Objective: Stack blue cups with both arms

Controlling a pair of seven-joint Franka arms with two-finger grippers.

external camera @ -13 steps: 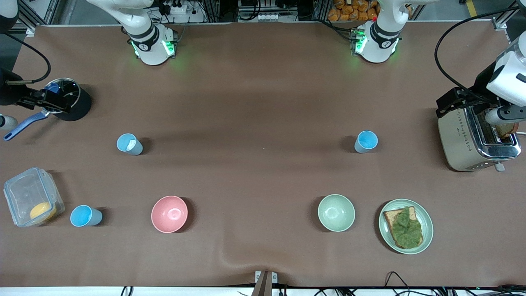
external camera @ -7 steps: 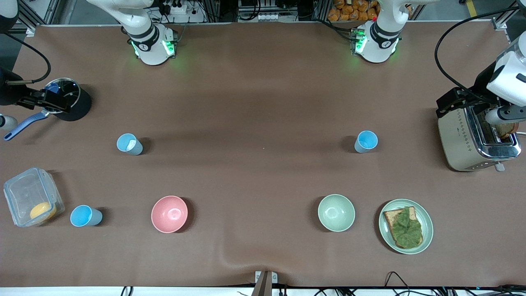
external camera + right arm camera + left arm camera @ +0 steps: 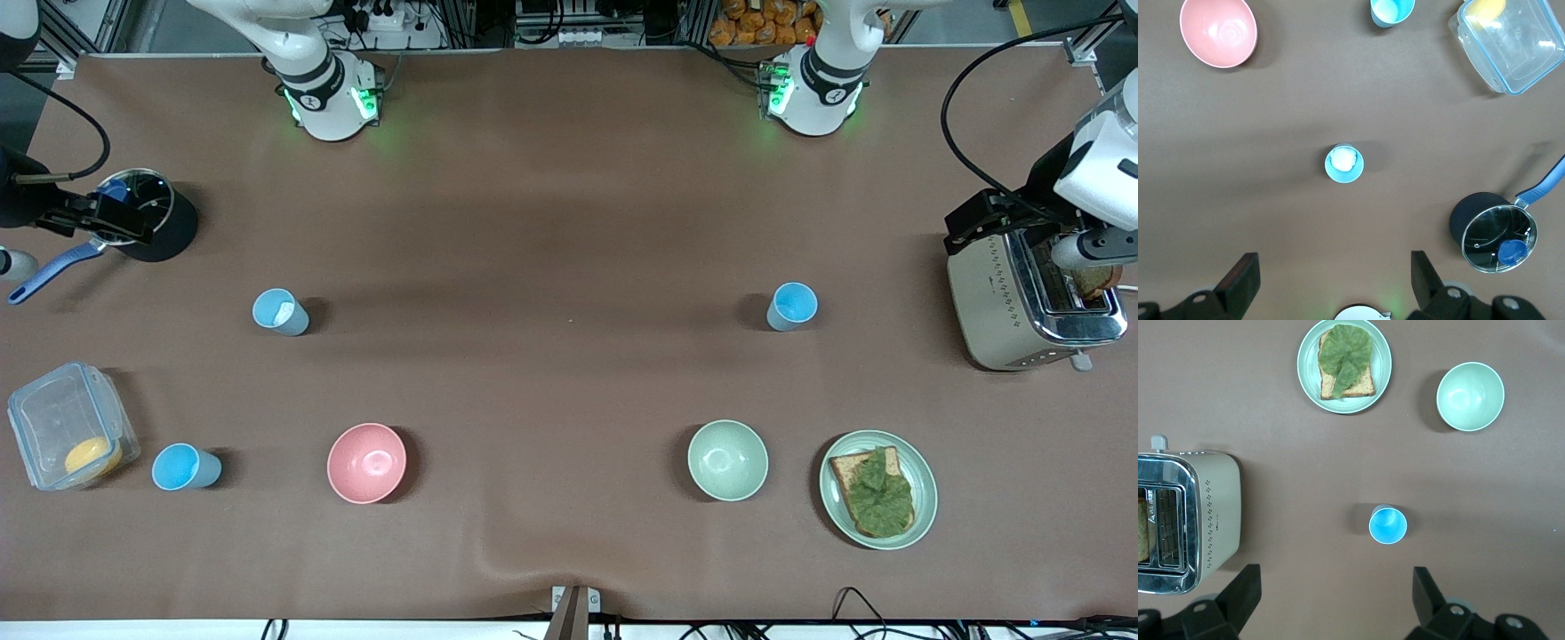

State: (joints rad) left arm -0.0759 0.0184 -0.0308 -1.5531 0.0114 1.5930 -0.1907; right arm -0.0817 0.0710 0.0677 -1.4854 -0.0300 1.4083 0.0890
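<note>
Three cups (image 3: 792,306) apart – bowls (image 3: 366,462) nearer camera

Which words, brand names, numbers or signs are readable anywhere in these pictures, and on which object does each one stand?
No text can be read.
Silver toaster: only a dotted pattern on its side, no legible brand.
White round arm bases: a small dark mark, too small to read.
Three light-blue cups, pink bowl, pale green bowl, clear plastic container: no markings visible.

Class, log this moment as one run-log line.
cups: three, unstacked | left hand: open, over table | right hand: open, over table
</note>
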